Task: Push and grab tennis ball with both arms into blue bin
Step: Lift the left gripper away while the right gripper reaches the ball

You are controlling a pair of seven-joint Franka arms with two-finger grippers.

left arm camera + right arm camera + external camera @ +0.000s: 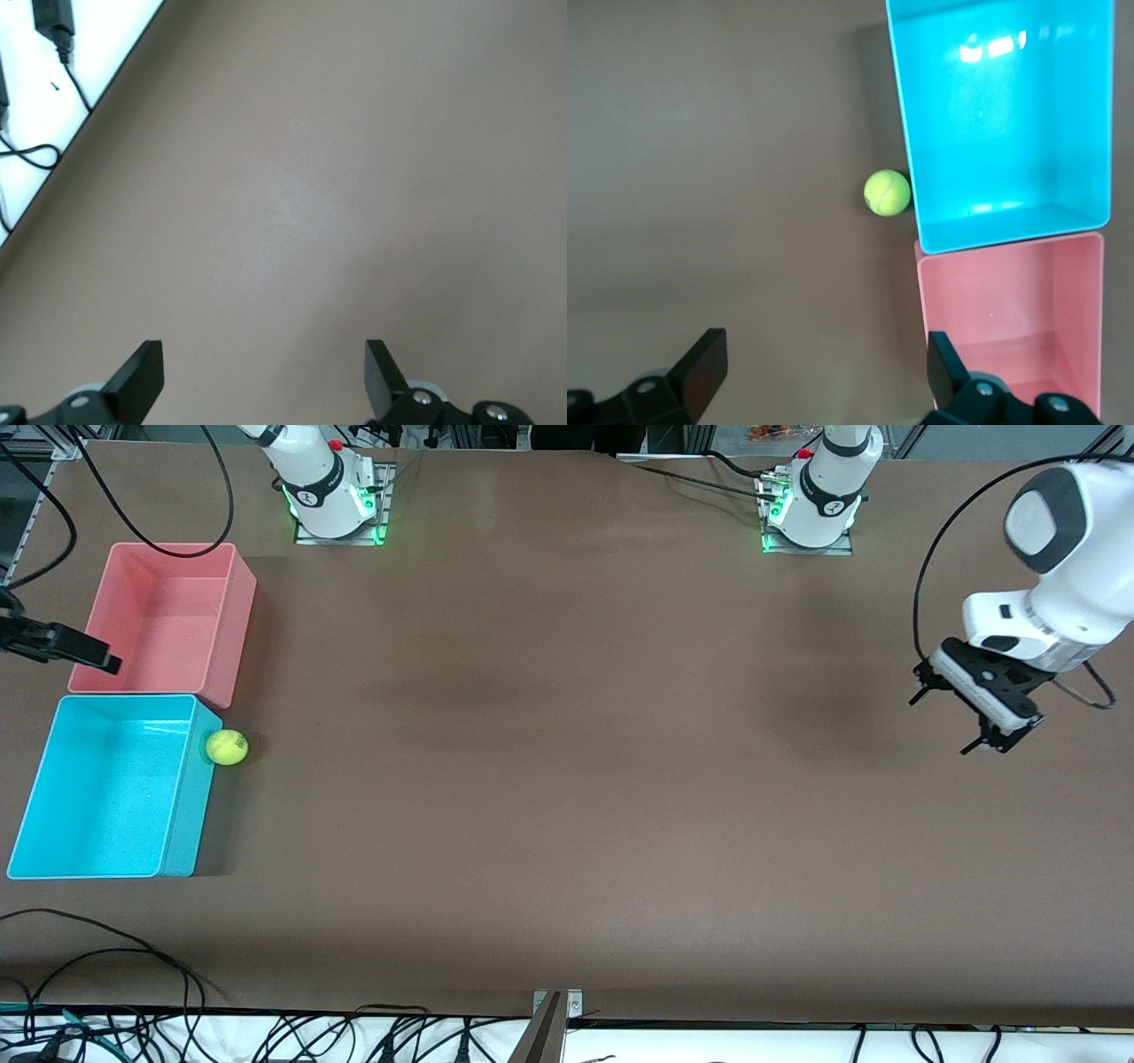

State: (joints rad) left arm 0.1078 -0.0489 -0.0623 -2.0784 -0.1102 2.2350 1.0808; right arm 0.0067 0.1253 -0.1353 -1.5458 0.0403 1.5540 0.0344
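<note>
The tennis ball lies on the brown table, touching the outer wall of the blue bin near the corner closest to the pink bin. In the right wrist view the ball sits beside the blue bin. My right gripper is up in the air over the pink bin's edge, mostly cut off by the front view's border. In its own view it is open and empty. My left gripper hangs open and empty over bare table at the left arm's end, and its own view shows table below and, past its edge, a white surface with black cables.
A pink bin stands against the blue bin, farther from the front camera, and shows in the right wrist view. Both bins are empty. The table's front edge has cables below it. That edge shows in the left wrist view.
</note>
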